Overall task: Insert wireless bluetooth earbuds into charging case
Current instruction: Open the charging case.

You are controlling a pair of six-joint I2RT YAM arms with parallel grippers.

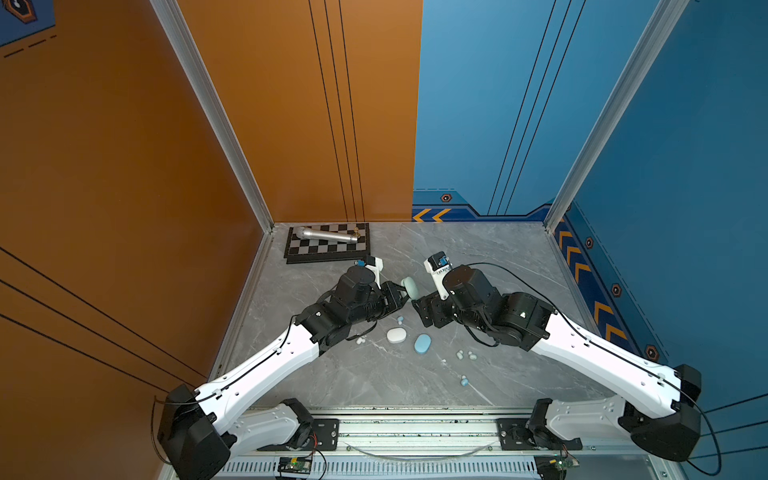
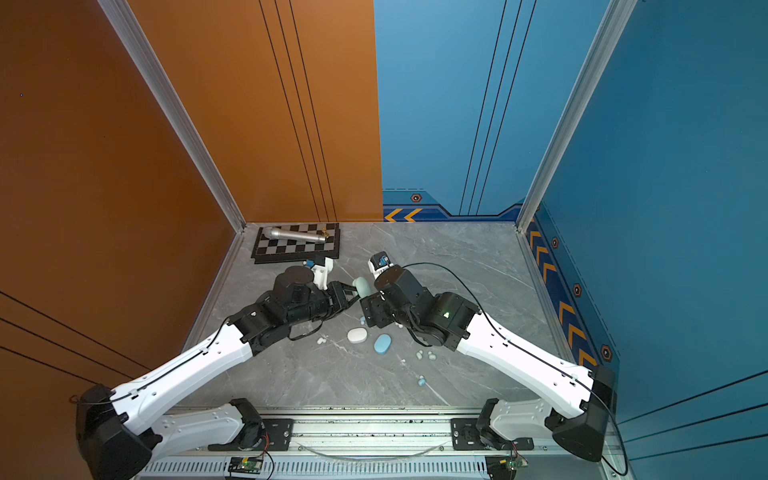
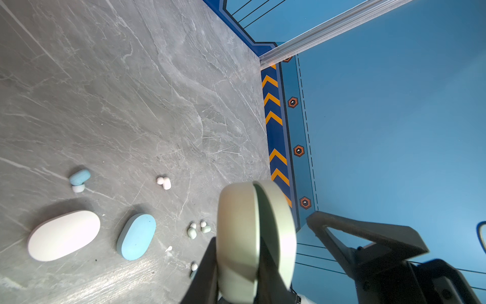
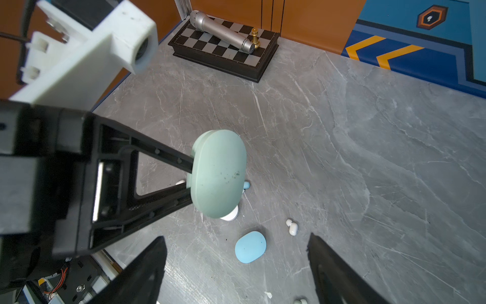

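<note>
Right wrist view shows my left gripper (image 4: 191, 180) clamped on the mint green charging case (image 4: 219, 173). Its two black fingers pinch one long edge, so the oval shell hangs clear of the marble table (image 4: 368, 158). The case's broad face is turned toward my right gripper (image 4: 236, 237), whose jaws stand wide apart with nothing between them.

I judge the case light, rigid and smooth-skinned, so it could swivel or slide in such a narrow pinch. A hold across its flat faces near the middle looks safest and leaves the seam free for the lid. From the left wrist view that seam reads as a dark line down the case (image 3: 236, 223); whether the lid is cracked open I cannot tell.

The buds look trickier: tiny, hard and rounded, likely to roll or squirt out from my fingertips. I would take each one low, across its fatter body, with a gentle squeeze.

- The mint green earbuds (image 1: 465, 355) lie at 3 o'clock from the pale blue charging case (image 1: 422, 343).
- The white earbuds (image 1: 360, 340) sit at 9 o'clock from the white charging case (image 1: 396, 335).
- One pale blue earbud (image 1: 400, 320) is at 12 o'clock from that white case.
- A second pale blue earbud (image 1: 464, 380) is between 4 and 5 o'clock from the blue case.

In both top views my arms reach in from 7 and 5 o'clock, and the wrists meet near the table's middle. The grippers are nose to nose, with the held case at about 1 o'clock from the white one.
</note>
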